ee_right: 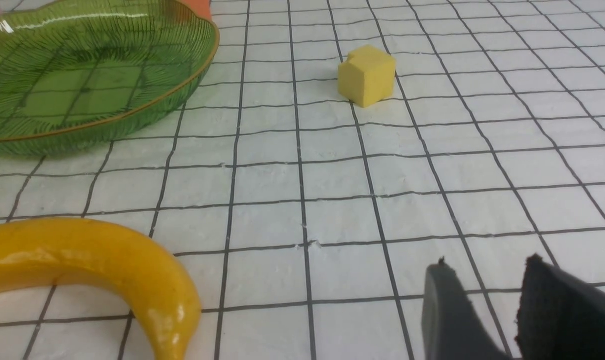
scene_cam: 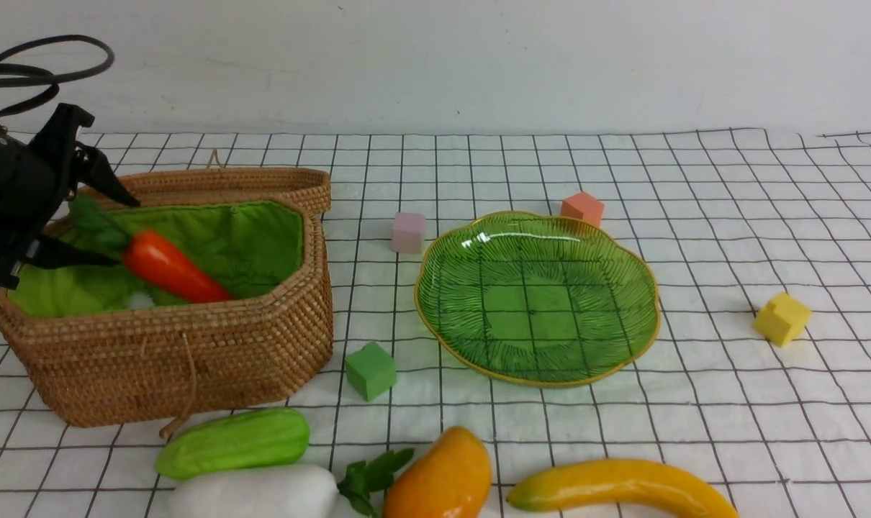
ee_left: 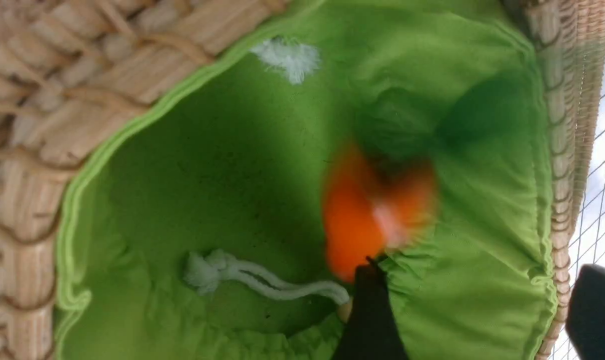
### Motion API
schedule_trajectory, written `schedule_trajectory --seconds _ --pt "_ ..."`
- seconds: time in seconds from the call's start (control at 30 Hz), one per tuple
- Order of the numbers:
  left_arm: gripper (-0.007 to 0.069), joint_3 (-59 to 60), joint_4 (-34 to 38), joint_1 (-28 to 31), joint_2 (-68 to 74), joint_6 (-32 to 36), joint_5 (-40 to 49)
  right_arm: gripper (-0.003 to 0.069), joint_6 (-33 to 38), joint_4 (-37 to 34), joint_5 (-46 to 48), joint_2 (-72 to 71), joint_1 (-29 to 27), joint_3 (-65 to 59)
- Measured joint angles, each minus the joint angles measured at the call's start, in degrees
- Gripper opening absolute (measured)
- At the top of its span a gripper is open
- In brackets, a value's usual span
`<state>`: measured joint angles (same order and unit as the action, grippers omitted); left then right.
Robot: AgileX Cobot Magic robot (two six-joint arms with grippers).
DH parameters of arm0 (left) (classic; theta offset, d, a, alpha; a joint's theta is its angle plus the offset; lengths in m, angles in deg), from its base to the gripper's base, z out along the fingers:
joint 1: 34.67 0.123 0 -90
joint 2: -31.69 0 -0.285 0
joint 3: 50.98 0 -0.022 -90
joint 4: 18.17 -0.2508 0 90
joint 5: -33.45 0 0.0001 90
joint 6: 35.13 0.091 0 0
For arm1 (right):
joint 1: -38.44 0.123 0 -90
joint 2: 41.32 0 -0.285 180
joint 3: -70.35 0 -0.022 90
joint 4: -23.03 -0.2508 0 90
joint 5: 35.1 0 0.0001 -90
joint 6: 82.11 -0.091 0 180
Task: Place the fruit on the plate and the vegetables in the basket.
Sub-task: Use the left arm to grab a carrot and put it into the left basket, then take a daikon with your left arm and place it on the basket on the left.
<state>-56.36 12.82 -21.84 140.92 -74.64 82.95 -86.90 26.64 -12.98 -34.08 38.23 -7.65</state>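
My left gripper hangs open over the left end of the woven basket. The orange-red carrot is falling slanted inside towards the green lining, its leaves between my spread fingers. In the left wrist view the carrot is blurred, free of the left gripper. The green gourd, white radish, mango and banana lie along the near edge. The green plate holds nothing. My right gripper is slightly open and empty, low over the cloth beside the banana. The purple-brown fruit is out of view.
Foam cubes stand around the plate: pink, orange, yellow, green. The basket's lid lies open behind it. A white drawstring lies on the basket lining. The grid cloth ends at the back wall.
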Motion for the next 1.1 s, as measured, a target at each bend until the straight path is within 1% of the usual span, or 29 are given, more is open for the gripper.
schedule_trajectory --seconds 0.13,0.17,0.2,0.23,0.27,0.3,0.33,0.37,0.4,0.43,0.47,0.5,0.57,0.6,0.63,0.67,0.7,0.73,0.83,0.97,1.1 --pt "0.0517 -0.36 -0.52 0.0 -0.71 2.5 0.97 0.0239 0.0 0.0 0.0 0.0 0.0 0.0" --pt "0.0522 -0.36 -0.91 0.0 -1.73 7.32 3.32 0.0239 0.0 0.0 0.0 0.0 0.0 0.0" --pt "0.0523 -0.36 -1.19 -0.13 -2.81 10.23 5.23 0.0239 0.0 0.0 0.0 0.0 0.0 0.0" --pt "0.0523 -0.36 -1.25 -0.13 -3.1 11.02 5.66 0.0239 0.0 0.0 0.0 0.0 0.0 0.0" --pt "0.0523 -0.28 -2.22 -0.98 -5.32 17.87 8.79 0.0239 0.0 0.0 0.0 0.0 0.0 0.0" --pt "0.0523 0.07 -3.31 -2.64 -8.17 21.96 11.12 0.0241 0.0 0.0 0.0 0.0 0.0 0.0" --pt "0.0523 0.17 -3.49 -2.95 -8.17 23.54 11.44 0.0241 0.0 0.0 0.0 0.0 0.0 0.0" --pt "0.0523 1.72 -5.75 -6.28 -12.52 30.21 13.28 0.0242 0.0 0.0 0.0 0.0 0.0 0.0" --pt "0.0523 1.97 -5.99 -7.33 -13.01 31.94 13.43 0.0242 0.0 0.0 0.0 0.0 0.0 0.0" --pt "0.0523 3.13 -7.09 -9.64 -15.51 35.43 13.94 0.0242 0.0 0.0 0.0 0.0 0.0 0.0" --pt "0.0523 6.69 -9.69 -15.46 -19.23 43.23 14.27 0.0243 0.0 0.0 0.0 0.0 0.0 0.0" --pt "0.0523 8.07 -10.96 -17.51 -20.8 45.87 14.4 0.0243 0.0 0.0 0.0 0.0 0.0 0.0" --pt "0.0523 13.32 -14.32 -24.74 -23.56 55.87 14.85 0.0243 0.0 0.0 0.0 0.0 0.0 0.0" --pt "0.0523 15.12 -16.19 -27.1 -24.03 59.57 15.18 0.0243 0.0 0.0 0.0 0.0 0.0 0.0" --pt "0.0523 17.57 -18.3 -30.3 -24.11 64.7 15.3 0.0243 0.0 0.0 0.0 0.0 0.0 0.0" --pt "0.0523 17.93 -18.69 -30.78 -24.11 65.47 15.3 0.0243 0.0 0.0 0.0 0.0 0.0 0.0" --pt "0.0523 20.22 -21.32 -33.7 -23.63 69.77 14.85 0.0243 0.0 0.0 0.0 0.0 0.0 0.0" --pt "0.0523 21.62 -22.94 -35.25 -22.85 71.8 14.14 0.0243 0.0 0.0 0.0 0.0 0.0 0.0" --pt "0.0523 22.76 -24.38 -37.55 -20.17 74.23 10.67 0.0243 0.0 0.0 0.0 0.0 0.0 0.0" --pt "0.0523 22.8 -24.53 -37.96 -15.45 76.09 7.22 0.0243 0.0 0.0 0.0 0.0 0.0 0.0" --pt "0.0523 22.8 -24.53 -37.96 -9.72 79.5 6.92 0.0243 0.0 0.0 0.0 0.0 0.0 0.0"
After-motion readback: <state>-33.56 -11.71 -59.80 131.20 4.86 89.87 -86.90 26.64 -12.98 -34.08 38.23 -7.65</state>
